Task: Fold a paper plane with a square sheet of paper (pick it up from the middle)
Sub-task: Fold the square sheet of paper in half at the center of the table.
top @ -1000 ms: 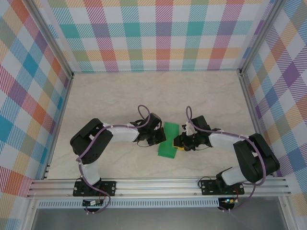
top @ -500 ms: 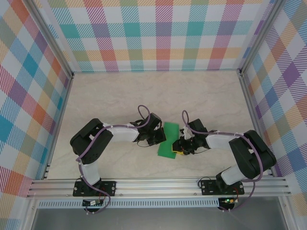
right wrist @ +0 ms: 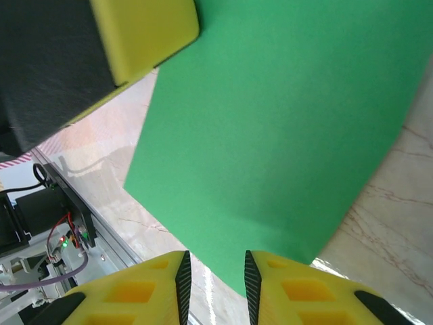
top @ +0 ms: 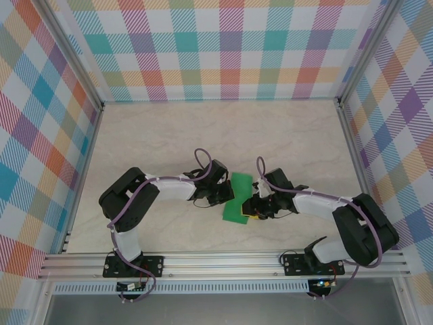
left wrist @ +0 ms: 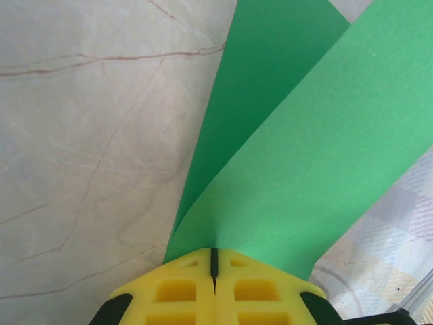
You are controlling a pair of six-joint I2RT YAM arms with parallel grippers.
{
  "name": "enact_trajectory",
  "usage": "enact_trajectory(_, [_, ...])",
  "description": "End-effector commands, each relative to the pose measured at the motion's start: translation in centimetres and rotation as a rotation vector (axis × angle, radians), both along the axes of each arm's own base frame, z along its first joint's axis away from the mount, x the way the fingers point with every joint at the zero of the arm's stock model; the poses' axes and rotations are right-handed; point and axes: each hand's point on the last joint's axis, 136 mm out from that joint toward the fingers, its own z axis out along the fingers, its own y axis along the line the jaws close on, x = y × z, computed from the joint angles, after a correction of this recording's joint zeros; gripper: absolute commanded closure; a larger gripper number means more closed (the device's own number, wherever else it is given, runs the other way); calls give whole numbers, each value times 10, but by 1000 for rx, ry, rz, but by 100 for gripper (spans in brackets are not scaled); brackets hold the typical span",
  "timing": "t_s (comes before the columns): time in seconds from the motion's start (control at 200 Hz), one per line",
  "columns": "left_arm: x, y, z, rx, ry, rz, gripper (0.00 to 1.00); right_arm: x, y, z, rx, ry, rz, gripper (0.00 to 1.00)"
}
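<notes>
We are finding the square sheet of paper (top: 238, 198) bright green and unmarked, folded over into a narrow strip, its two layers (left wrist: 304, 149) gaping apart. The left gripper (left wrist: 214, 261) is pinching the fold, fingers pressed together. Across the sheet from the left gripper, the right gripper (right wrist: 215, 271) is standing slightly spread at a corner, gripping nothing.

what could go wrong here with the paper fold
The left end effector is shut on the green paper, whose two layers bow apart uncreased; a tug could slip or tear it. The right end effector stands open at a corner, so closing there may crease it crooked.
</notes>
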Motion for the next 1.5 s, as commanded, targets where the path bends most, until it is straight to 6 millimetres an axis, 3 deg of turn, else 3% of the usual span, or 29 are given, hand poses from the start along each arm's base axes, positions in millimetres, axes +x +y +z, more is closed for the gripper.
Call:
enact_trajectory(0.0, [-29,24,-42,137,112,-9,100,-13,-6,-19,-43,52,11,71])
enact_trajectory(0.12, [-30,26,-42,139,110,-7,100,-16,-11,-22,-72,56,4,71])
enact_trajectory(0.415, [-31,25,-43,141,111,-9,100,-9,9,18,29,-26,20,68])
enact_trajectory(0.515, [-30,25,-42,139,112,-6,100,-12,11,11,14,-12,28,67])
enact_trajectory(0.765, [-30,26,-41,143,111,-7,100,-27,-8,-31,-109,67,23,69])
enact_trajectory(0.9, [-31,28,-41,146,108,-4,100,-26,-8,-22,-101,46,20,69])
enact_trajectory(1.08, [-31,27,-43,146,111,-6,100,-17,5,-1,-25,7,20,67])
enact_trajectory(1.39, [-31,27,-43,151,112,-6,100,-25,-2,-22,-83,75,29,68])
enact_trajectory(1.495, [-31,27,-43,151,113,-6,100,-23,-6,-15,-107,47,27,68])
